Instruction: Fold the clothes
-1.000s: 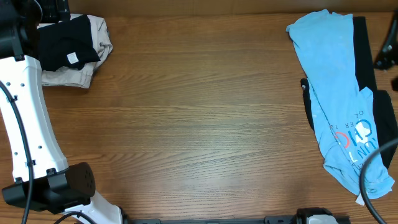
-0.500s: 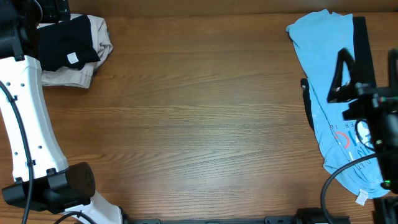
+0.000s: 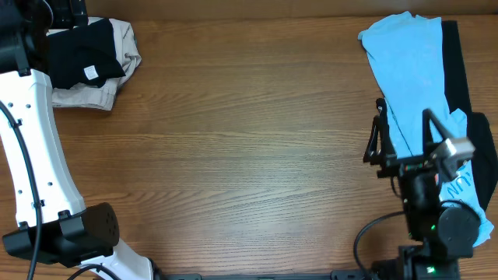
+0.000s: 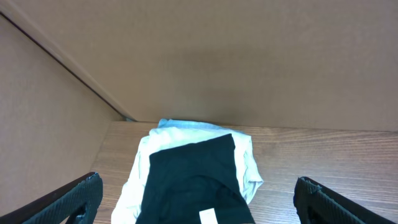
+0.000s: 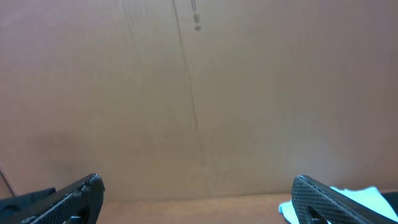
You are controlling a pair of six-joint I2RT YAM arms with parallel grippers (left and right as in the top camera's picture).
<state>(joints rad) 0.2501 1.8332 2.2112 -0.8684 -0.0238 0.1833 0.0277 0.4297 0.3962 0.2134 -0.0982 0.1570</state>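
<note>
A folded black T-shirt with a small white tag lies on beige trousers at the far left corner. In the left wrist view the black T-shirt lies below my left gripper, which is open and empty above it. A light blue printed T-shirt lies spread at the right edge over a black garment. My right gripper is open and empty, raised at the blue shirt's left edge. In the right wrist view my right gripper faces the wall, with a corner of the blue shirt showing.
A brown cardboard wall runs along the table's far edge and the left side. My left arm's white link stands along the table's left edge. Bare wood lies between the two piles.
My right arm has swung in from the right edge and moved left and toward the front, its gripper now over the middle of the blue shirt's left edge. The left arm and the black shirt are unchanged.
</note>
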